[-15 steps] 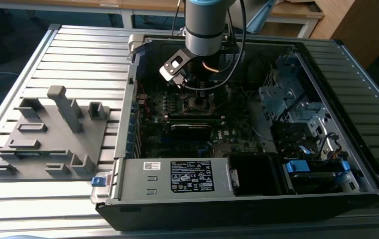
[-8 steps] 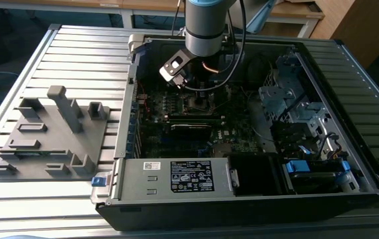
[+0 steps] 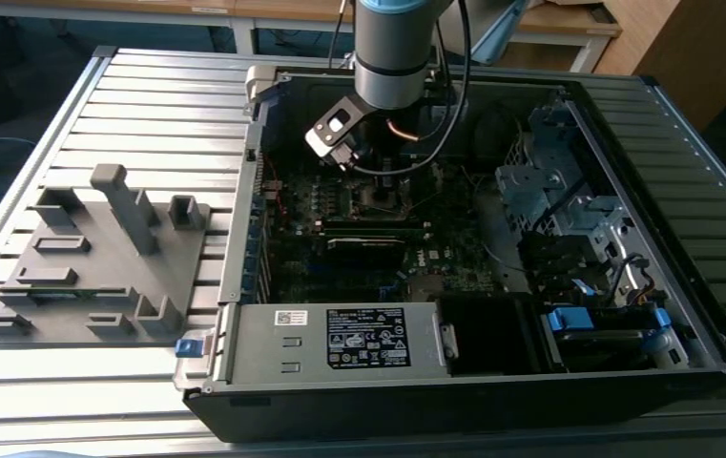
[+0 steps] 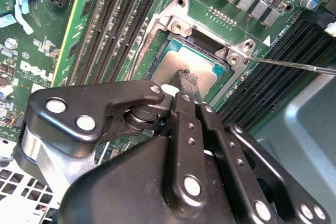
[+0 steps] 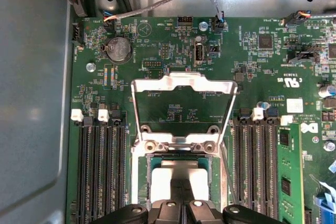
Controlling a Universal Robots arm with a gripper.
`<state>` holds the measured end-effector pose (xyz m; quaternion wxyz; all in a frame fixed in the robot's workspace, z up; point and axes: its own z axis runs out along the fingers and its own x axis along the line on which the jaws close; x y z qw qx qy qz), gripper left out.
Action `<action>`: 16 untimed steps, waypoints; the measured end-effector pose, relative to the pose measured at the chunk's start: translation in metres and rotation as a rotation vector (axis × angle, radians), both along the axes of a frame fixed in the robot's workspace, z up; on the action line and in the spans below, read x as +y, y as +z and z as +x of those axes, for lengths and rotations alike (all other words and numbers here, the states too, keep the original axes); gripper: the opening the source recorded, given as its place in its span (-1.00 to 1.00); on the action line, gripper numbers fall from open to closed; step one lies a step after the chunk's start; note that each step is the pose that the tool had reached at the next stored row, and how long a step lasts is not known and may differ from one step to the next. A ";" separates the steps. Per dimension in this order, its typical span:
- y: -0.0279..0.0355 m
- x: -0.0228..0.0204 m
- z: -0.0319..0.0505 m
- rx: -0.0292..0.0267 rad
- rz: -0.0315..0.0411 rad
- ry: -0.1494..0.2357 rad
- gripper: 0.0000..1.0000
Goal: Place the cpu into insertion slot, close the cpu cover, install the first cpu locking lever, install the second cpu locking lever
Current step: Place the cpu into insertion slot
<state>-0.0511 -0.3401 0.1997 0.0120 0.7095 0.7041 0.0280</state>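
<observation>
The cpu (image 4: 176,62) is a silver-grey square lying flat in the insertion slot (image 5: 142,174) on the green motherboard; it also shows as cpu (image 5: 163,177). My gripper (image 4: 186,78) hangs right over it, the black fingers pressed together and the tip at the chip's top face. In the exterior view the gripper (image 3: 382,186) reaches down into the open computer case. The cpu cover (image 5: 184,81) is a shiny silver frame swung up and open on its hinge beside the slot. A thin wire locking lever (image 4: 299,65) stands free at the socket's side.
Black memory slots (image 5: 102,171) flank the socket on both sides, with a green memory stick (image 5: 286,179) in one. Cables (image 5: 157,1) run along the case wall. Outside the case, on the exterior view's left, a grey parts fixture (image 3: 95,258) sits on the slatted table.
</observation>
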 end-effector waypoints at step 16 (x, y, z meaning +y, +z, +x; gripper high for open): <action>0.0042 0.0001 0.0000 -0.0002 0.0003 0.000 -0.79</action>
